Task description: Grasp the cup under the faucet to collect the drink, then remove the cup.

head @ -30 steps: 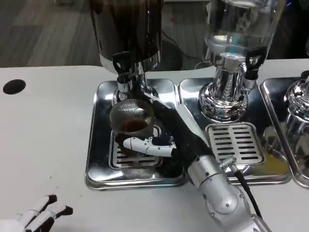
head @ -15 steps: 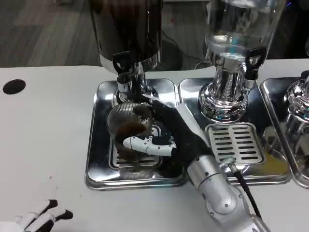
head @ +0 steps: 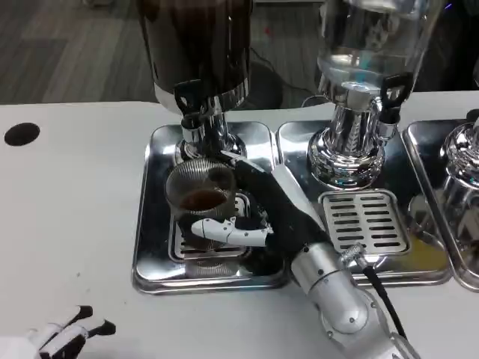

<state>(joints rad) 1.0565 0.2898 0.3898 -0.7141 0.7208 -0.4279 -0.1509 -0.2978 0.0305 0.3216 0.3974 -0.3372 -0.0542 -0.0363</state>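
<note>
Clear ribbed cup (head: 200, 193) on the left tray (head: 153, 224), above the drip grille (head: 187, 247), just below and in front of the faucet (head: 191, 120) of the dark dispenser (head: 196, 52). Brown drink inside, filling the lower part; rim open and slightly tilted toward the camera. Gripped by the right hand (head: 251, 213): white finger (head: 221, 230) wrapped across the near side of the cup, dark-clad back of the hand pressed against its right side. Far-side fingers hidden behind the cup; exact contact there not discernible. Bottom of the cup masked by the white finger, so resting on the grille or lifted clear of it cannot be told. Silver right forearm (head: 340, 299) running down to the lower right, cut off by the frame edge, with a black cable (head: 382, 295) alongside.

Left hand (head: 71, 335) at the bottom left corner on the white table (head: 67, 217), mostly cut off; visible fingertips apart, holding nothing.

Clear dispenser (head: 367, 52) on the middle tray (head: 299, 161), top cut off; slotted grille (head: 367, 221) in front of its chrome base. Third dispenser (head: 464, 161) at the right edge, only partly in frame. Yellowish patch (head: 426, 258) near the right corner of the middle tray, nature unclear. Dark round hole (head: 21, 134) in the table at far left.
</note>
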